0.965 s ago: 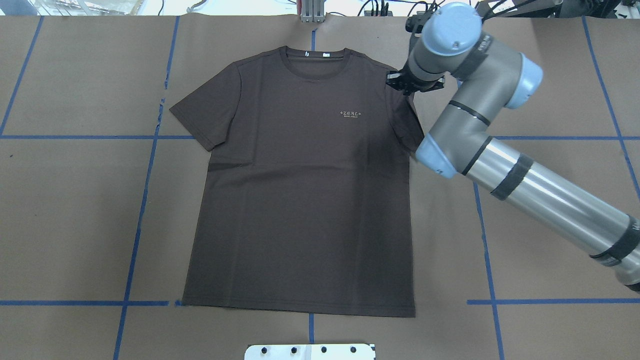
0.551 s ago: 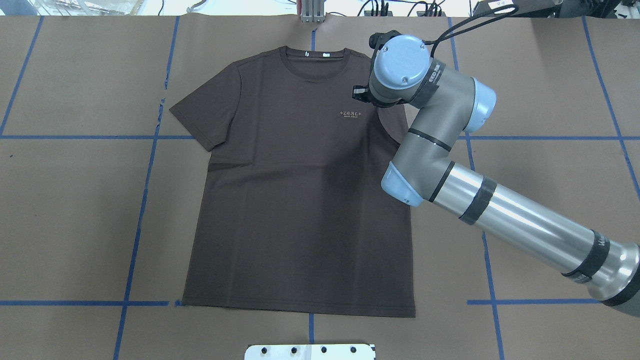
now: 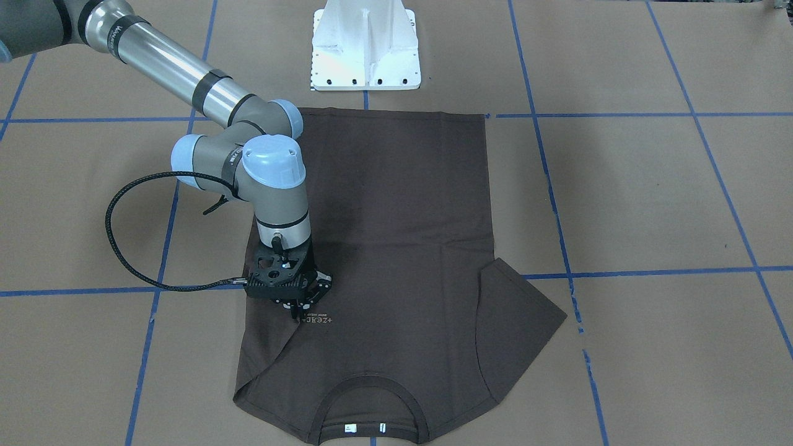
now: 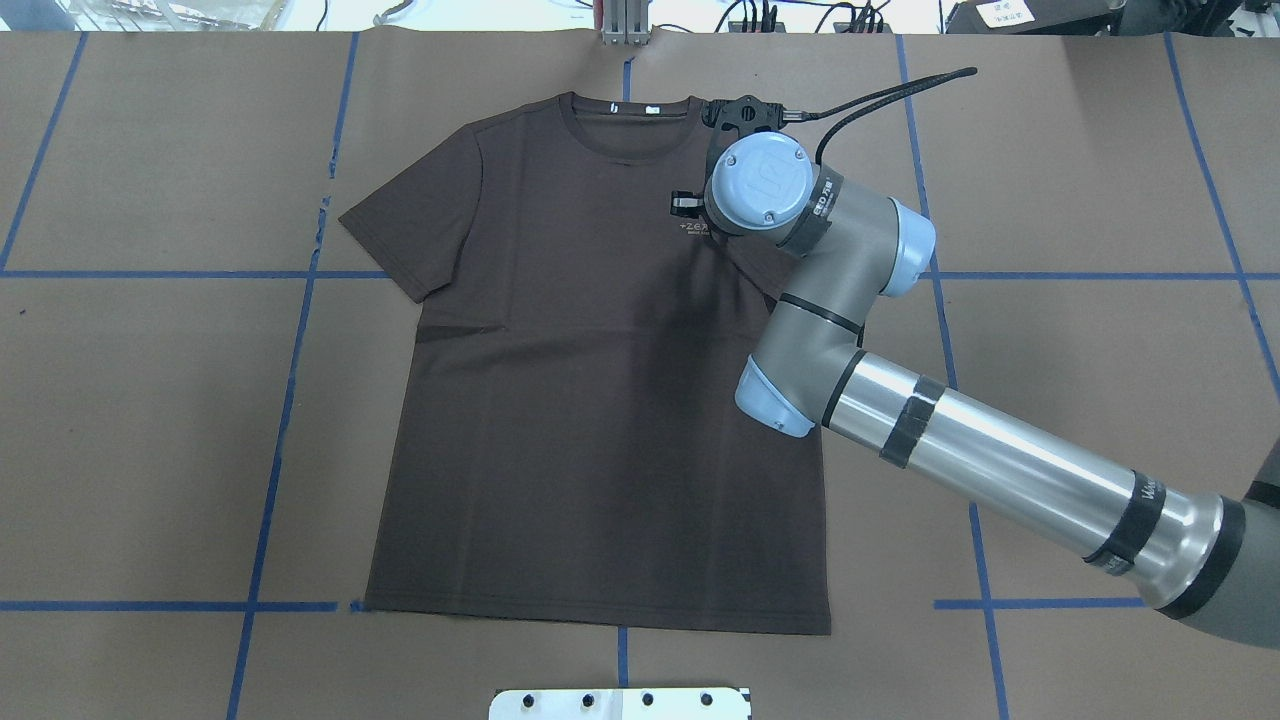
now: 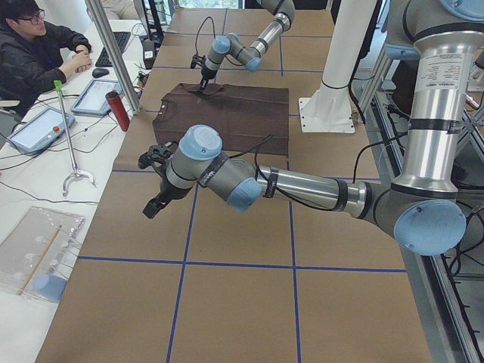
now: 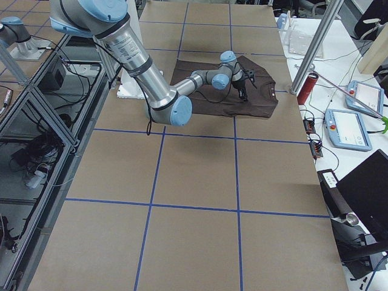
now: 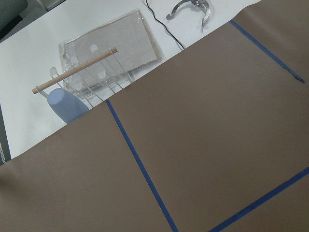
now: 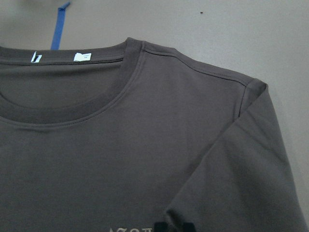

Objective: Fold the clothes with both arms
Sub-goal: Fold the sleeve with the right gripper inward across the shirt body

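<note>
The dark brown T-shirt lies flat on the brown paper, collar and white neck tags at the far side. My right gripper is low over the pale chest lettering. It is just opening to let go of the right sleeve, which is folded inward over the chest. Its dark fingertips show at the sleeve's edge in the right wrist view. The other sleeve lies spread out. My left gripper hangs over bare paper well away from the shirt. I cannot tell whether it is open or shut.
The white pedestal base stands at the near hem side. Blue tape lines cross the paper. Beyond the table edge are a red cylinder, tablets, an operator, and a wire rack with a pale blue cup.
My right gripper has moved left from the shirt's right shoulder to the chest lettering, carrying the sleeve over the chest. The rest of the shirt has not moved.
</note>
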